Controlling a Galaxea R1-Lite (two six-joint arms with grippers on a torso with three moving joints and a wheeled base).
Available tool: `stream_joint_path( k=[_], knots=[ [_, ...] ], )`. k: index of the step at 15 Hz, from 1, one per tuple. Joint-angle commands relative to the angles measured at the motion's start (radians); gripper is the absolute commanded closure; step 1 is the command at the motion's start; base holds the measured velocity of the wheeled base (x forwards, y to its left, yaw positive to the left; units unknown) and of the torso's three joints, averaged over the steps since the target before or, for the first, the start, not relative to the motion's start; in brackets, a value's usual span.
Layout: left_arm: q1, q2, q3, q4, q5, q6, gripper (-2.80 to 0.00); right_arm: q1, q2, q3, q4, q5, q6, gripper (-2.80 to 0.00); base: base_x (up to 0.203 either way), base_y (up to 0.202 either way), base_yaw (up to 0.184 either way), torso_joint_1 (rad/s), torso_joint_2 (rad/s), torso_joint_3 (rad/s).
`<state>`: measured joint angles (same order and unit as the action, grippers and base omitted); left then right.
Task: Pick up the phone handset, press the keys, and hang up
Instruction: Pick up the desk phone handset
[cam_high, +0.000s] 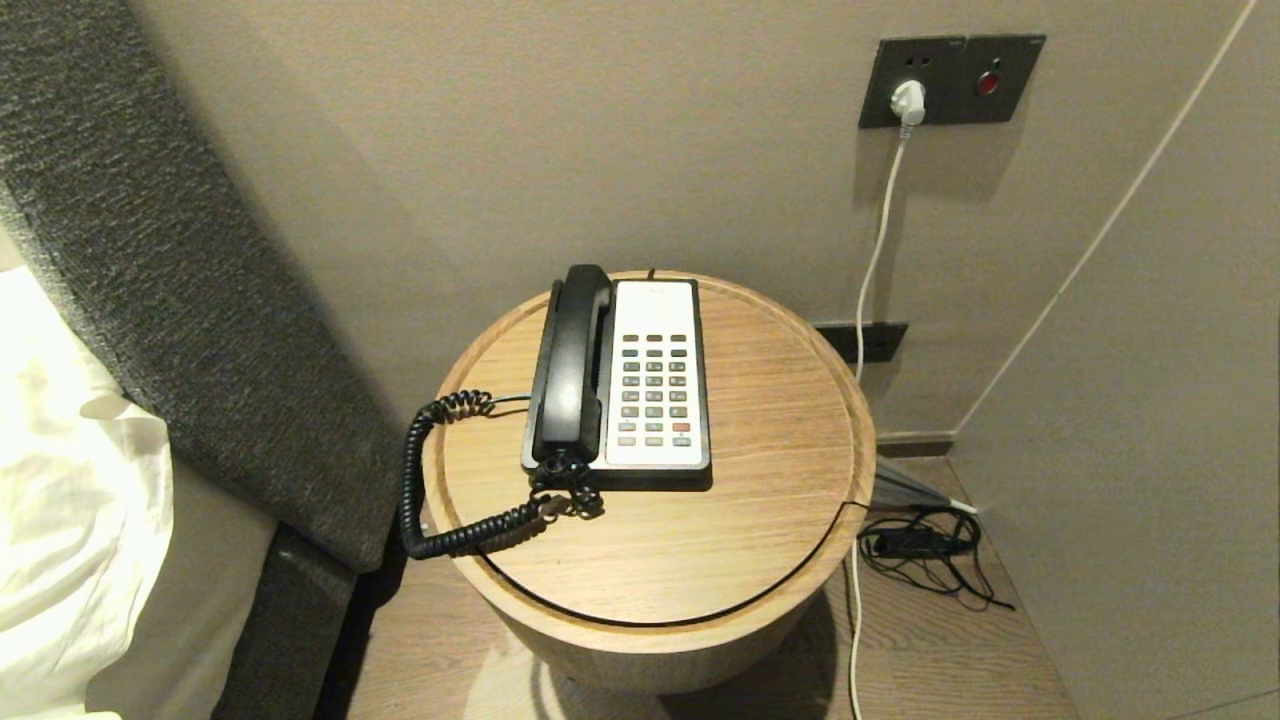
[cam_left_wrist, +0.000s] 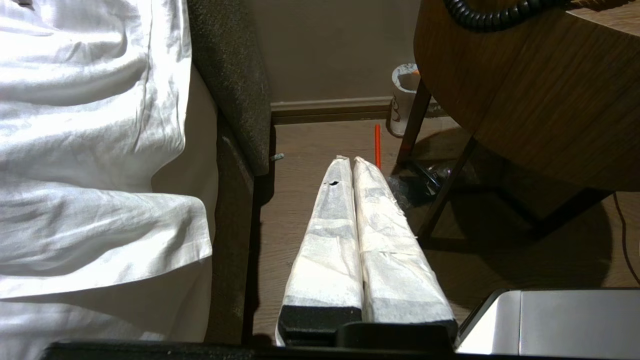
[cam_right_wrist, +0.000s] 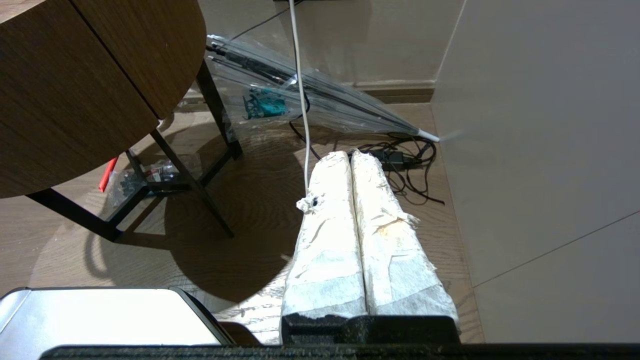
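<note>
The black phone handset (cam_high: 572, 362) rests in its cradle on the left side of the black-and-white phone base (cam_high: 700, 470). Its black coiled cord (cam_high: 425, 470) loops off the table's left edge and shows in the left wrist view (cam_left_wrist: 492, 15). The keys (cam_high: 654, 393) form a grid of grey buttons on the white faceplate, with one red button low on the right. Neither arm shows in the head view. My left gripper (cam_left_wrist: 351, 161) is shut and empty, low beside the bed. My right gripper (cam_right_wrist: 349, 156) is shut and empty, low beside the table.
The phone stands on a round wooden side table (cam_high: 780, 420). A bed with white sheets (cam_high: 70, 500) and grey headboard (cam_high: 180, 260) lies to the left. A wall socket with white plug (cam_high: 908, 100) is behind. Cables (cam_high: 925, 550) and a clear umbrella (cam_right_wrist: 310, 95) lie on the floor at right.
</note>
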<state>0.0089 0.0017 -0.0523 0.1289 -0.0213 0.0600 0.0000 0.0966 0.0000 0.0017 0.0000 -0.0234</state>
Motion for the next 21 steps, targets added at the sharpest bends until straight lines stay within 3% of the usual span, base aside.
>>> stream_joint_path(
  k=[1,10,13,17,21],
  knots=[
    [0.0,0.0,-0.003,0.011,-0.002,0.005,0.0,0.0,0.002,0.0,0.0,0.0,0.0,0.0,0.0,0.0,0.0,0.0,0.0,0.0],
    [0.0,0.002,-0.039,0.016,-0.009,-0.003,0.0,0.0,0.0,0.0,0.0,0.0,0.0,0.0,0.0,0.0,0.0,0.0,0.0,0.0],
    [0.001,0.152,-0.338,0.111,-0.061,-0.006,0.0,0.0,0.001,0.0,0.0,0.005,-0.009,0.0,0.0,0.0,0.0,0.0,0.0,0.0],
    [0.002,0.664,-0.919,0.307,-0.241,-0.024,0.0,0.0,0.002,-0.005,0.012,0.005,-0.012,0.0,0.0,0.0,0.0,0.0,0.0,0.0],
    [-0.07,1.166,-1.34,0.389,-0.369,-0.044,0.0,0.0,0.002,-0.005,0.013,0.005,-0.012,0.0,0.0,0.0,0.0,0.0,0.0,0.0]
  ],
)
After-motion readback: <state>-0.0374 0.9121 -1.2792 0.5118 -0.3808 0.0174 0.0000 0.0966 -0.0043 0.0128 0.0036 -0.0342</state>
